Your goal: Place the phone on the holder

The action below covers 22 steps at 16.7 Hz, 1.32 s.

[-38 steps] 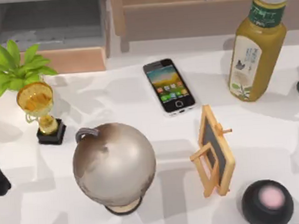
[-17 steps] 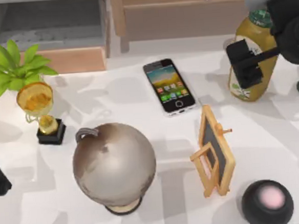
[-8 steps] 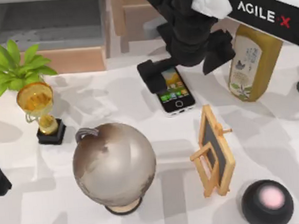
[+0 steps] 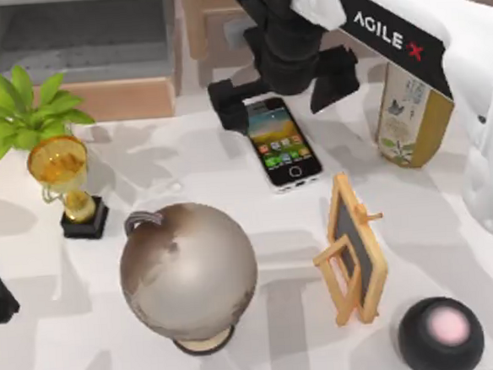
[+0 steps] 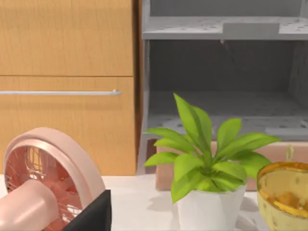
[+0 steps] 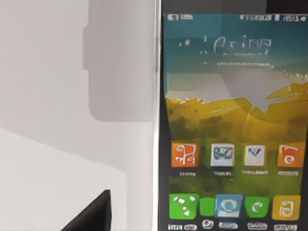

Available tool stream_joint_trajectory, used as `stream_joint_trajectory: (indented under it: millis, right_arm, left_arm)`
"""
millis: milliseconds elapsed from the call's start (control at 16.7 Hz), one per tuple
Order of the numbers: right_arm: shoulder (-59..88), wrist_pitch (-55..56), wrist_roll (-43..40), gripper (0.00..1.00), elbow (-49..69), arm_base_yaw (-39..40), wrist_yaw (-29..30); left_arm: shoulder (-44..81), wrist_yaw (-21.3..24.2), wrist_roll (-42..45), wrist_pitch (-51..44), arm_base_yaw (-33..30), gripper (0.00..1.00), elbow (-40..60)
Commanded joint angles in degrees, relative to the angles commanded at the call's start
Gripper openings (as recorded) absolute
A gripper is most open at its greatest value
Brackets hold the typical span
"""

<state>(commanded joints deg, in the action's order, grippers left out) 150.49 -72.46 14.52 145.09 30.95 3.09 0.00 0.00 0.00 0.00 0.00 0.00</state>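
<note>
Top view: slim white-rimmed smartphone with black face and bright icon screen [image 4: 279, 142] flat on the white table [image 4: 452, 213], face up, home button toward the near edge, just left of and behind the small wooden easel-style holder with dark panel [image 4: 353, 249], apart from it. Right gripper [image 4: 280, 88] hanging over the phone's far end, black fingers spread wide, one finger [image 4: 227, 95] just off the phone's upper left corner, the other toward the tall green-tea bottle with pale label [image 4: 410, 110]; grasping nothing. White arm with AgileX lettering reaching in from the right. Elsewhere on the table: brown-grey globe on a stand [image 4: 189, 274] at centre left, gold trophy cup on black base [image 4: 65, 185] and green potted plant [image 4: 21, 112] at left, black round speaker with pink top [image 4: 440, 334] at lower right.

Right wrist view: phone screen [image 6: 231, 125] close below, lying on the table, one dark fingertip [image 6: 91, 214] beside its edge.

Left wrist view: pink desk fan [image 5: 48, 183], plant [image 5: 207, 163], trophy rim [image 5: 284, 192]; left gripper parked at the table's left, cannot tell its grip
</note>
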Motion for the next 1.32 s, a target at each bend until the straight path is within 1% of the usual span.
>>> stream_joint_trajectory:
  millis: [420, 900, 1140, 1320]
  right_arm:
    - [0.32, 0.16, 0.09, 1.0, 0.35, 0.13, -0.01]
    - [7.27, 10.34, -0.18, 1.0, -2.91, -0.47, -0.02]
    - [7.59, 10.81, -0.2, 1.0, -3.06, -0.49, -0.02]
    - [7.59, 10.81, -0.2, 0.77, -3.06, -0.49, -0.02]
  left_arm:
    - [0.0, 0.0, 0.0, 0.0, 0.0, 1.0, 0.0]
    - [0.0, 0.0, 0.0, 0.0, 0.0, 1.0, 0.0]
    - [0.0, 0.0, 0.0, 0.0, 0.0, 1.0, 0.0]
    - [0.0, 0.0, 0.0, 0.0, 0.0, 1.0, 0.0]
